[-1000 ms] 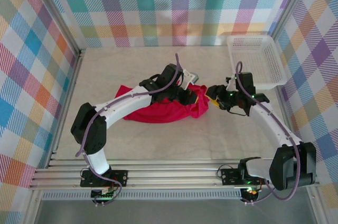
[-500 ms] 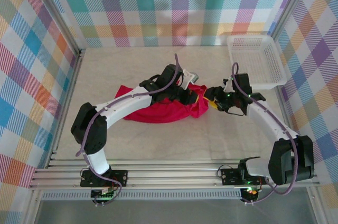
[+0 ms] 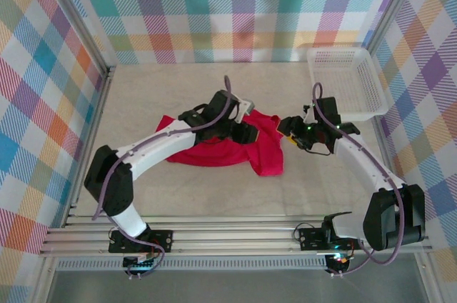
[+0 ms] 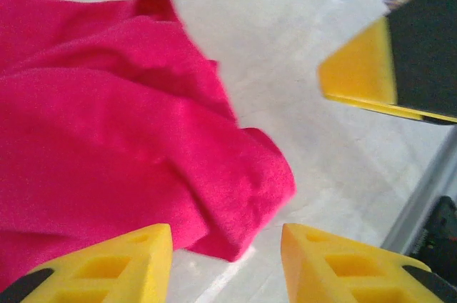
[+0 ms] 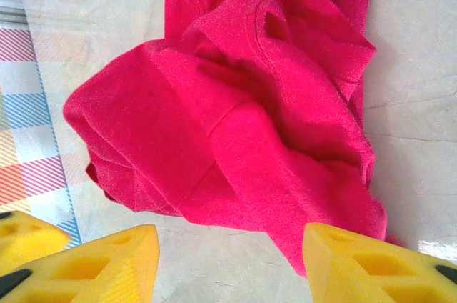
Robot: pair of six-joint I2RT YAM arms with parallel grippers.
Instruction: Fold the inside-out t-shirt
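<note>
Both with jaws apart, apparently empty: we see the left gripper [image 4: 225,246] above and the right gripper [image 5: 228,242] beside the crumpled t-shirt [image 5: 235,103].

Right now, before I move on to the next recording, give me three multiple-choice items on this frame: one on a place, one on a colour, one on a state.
1. Where on the table does the white basket stand? A: near left corner. B: far right corner. C: the middle.
2. What colour is the t-shirt? A: blue. B: white. C: red.
3. How is the left claw? A: open, holding nothing. B: shut on the t-shirt. C: shut on the white basket.

Answers:
1 B: the top view shows it at the far right corner.
2 C: both wrist views show red fabric.
3 A: its yellow fingers stand apart, with the t-shirt lying loose below them.
</note>
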